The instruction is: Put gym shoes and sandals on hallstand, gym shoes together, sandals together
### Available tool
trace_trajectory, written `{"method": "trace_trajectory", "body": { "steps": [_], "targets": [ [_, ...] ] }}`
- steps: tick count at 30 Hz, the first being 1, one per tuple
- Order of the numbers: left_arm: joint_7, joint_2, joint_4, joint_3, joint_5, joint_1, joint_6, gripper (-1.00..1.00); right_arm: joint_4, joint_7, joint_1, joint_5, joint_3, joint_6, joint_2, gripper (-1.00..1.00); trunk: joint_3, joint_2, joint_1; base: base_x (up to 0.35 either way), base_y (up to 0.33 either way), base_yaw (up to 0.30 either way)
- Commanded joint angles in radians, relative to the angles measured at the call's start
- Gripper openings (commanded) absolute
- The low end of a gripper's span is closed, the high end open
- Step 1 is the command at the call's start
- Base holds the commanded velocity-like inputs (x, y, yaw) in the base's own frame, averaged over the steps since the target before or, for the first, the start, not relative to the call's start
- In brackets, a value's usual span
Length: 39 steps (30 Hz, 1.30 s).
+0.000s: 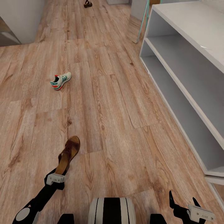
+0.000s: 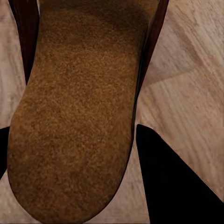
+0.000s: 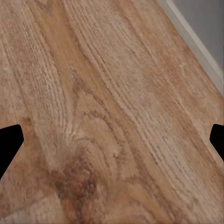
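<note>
Two sandals are counted: one sandal (image 1: 69, 154) is clasped at its heel by the left gripper (image 1: 56, 174), the far sandal (image 1: 87, 3) lies on the corridor floor (image 1: 118, 102). One gym shoe (image 1: 60, 81) lies to the left, well apart from the hallstand (image 1: 186, 77) on the right. The tan footbed (image 2: 74, 121) is seen closely at the left wrist. The right gripper (image 1: 183, 203) is held wide open over bare planks.

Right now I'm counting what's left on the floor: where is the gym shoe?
In the head view, one gym shoe lies on the corridor floor, left of the hallstand and farther from the robot than the sandal at the left gripper.
</note>
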Motion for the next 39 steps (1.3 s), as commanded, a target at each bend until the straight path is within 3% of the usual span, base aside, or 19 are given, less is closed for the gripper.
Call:
{"method": "trace_trajectory", "body": {
  "steps": [1,7,13,24,30,39],
  "targets": [
    [0.001,-0.002,-0.001,0.014,-0.001,0.005,-0.006,-1.00,0.000,0.000,0.000,0.000,0.000,0.000,0.000,1.00,0.000,0.000,0.000,0.000,0.000,0.000],
    [-0.003,-0.010,-0.005,0.073,0.009,0.018,-0.014,-1.00,0.003,0.002,0.000,0.000,0.001,0.000,0.000,1.00,0.000,0.000,0.000,0.000,0.000,0.000],
    [-0.003,-0.011,0.002,0.093,0.011,0.022,-0.021,-1.00,0.005,0.003,0.000,0.000,0.002,0.000,0.000,1.00,0.000,0.000,0.000,0.000,0.000,0.000],
    [-0.008,-0.010,-0.002,0.108,0.018,0.041,-0.023,-1.00,0.003,0.000,0.000,0.000,0.009,0.000,0.003,1.00,0.000,0.000,0.000,0.000,0.000,0.000],
    [-0.009,-0.011,-0.006,0.110,0.024,0.053,-0.024,-1.00,0.003,-0.001,0.000,0.001,0.018,-0.001,0.021,1.00,0.000,0.000,0.000,0.000,0.000,0.000],
    [-0.009,-0.013,0.010,0.107,0.026,0.056,-0.026,-1.00,0.004,0.000,0.000,0.002,0.021,-0.001,0.026,1.00,0.000,0.000,0.000,0.000,0.000,0.000]
  ]
}}
